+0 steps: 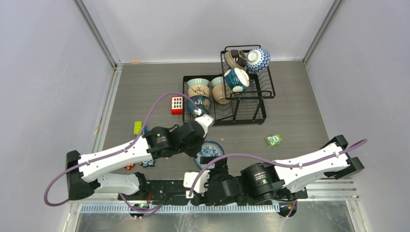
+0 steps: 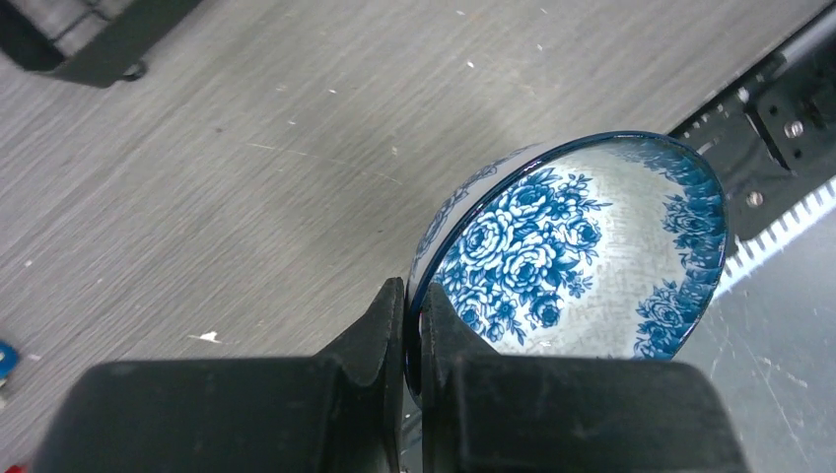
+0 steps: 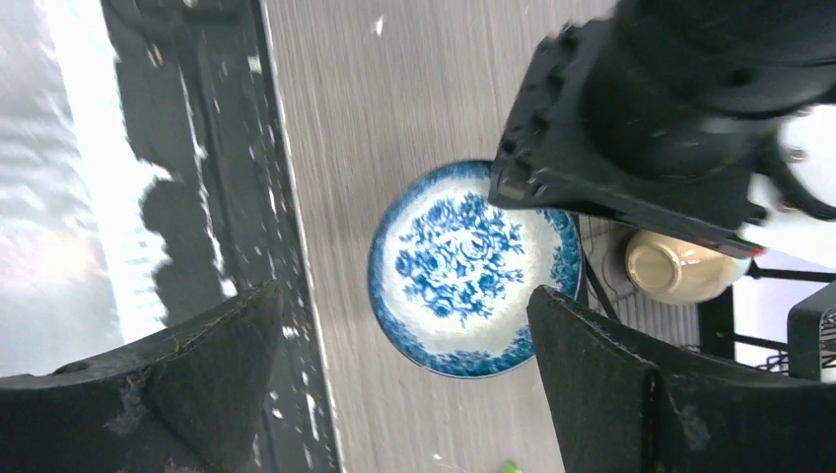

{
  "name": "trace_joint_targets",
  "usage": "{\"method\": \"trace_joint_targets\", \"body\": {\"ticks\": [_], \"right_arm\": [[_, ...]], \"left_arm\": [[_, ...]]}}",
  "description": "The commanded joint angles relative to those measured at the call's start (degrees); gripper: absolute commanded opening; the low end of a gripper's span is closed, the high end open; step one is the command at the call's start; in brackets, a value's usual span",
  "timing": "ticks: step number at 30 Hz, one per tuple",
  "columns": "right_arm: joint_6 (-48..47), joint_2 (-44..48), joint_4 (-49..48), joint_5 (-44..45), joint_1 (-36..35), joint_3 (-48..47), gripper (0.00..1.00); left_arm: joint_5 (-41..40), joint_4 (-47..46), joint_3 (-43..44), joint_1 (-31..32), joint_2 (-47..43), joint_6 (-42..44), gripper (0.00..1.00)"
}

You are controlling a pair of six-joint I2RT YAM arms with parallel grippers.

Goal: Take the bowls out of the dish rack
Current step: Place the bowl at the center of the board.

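Left claw (image 2: 412,307) is clenched on the rim of the blue-and-white floral ceramic bowl (image 2: 582,246), which is off the rack near the arm bases. Right claw (image 3: 404,335) gapes above it. So thin a rim pinch may let the empty bowl swing or slip. The black wire dish rack (image 1: 263,92) holds about eight other bowls (image 1: 237,79).

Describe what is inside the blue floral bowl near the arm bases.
The blue floral bowl looks empty: only its painted roses show inside. The left gripper, shut on its rim, covers a small patch of the inside there, so that patch cannot be checked.
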State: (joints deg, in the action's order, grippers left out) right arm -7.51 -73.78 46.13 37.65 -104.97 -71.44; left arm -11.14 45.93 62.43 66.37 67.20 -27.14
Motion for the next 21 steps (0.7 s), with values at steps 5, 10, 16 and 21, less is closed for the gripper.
{"method": "trace_joint_targets", "body": {"ticks": [5,10,16,21], "right_arm": [[21.8,1.6,-8.6,7.6,-0.3,-11.6,1.0],[34.6,5.6,-11.2,8.8,6.6,-10.4,1.0],[40.2,14.7,-23.5,4.4,16.0,3.4,1.0],[38.3,17.3,-28.4,9.2,16.1,12.3,1.0]], "left_arm": [[-21.3,0.6,-0.3,-1.0,-9.1,-9.2,0.0],[-29.7,2.8,-3.3,-4.5,-15.0,-15.0,0.0],[-30.4,6.4,-4.3,-15.2,-18.7,-18.3,0.0],[-28.7,4.3,-4.5,-25.6,-19.7,-15.3,0.0]]}}
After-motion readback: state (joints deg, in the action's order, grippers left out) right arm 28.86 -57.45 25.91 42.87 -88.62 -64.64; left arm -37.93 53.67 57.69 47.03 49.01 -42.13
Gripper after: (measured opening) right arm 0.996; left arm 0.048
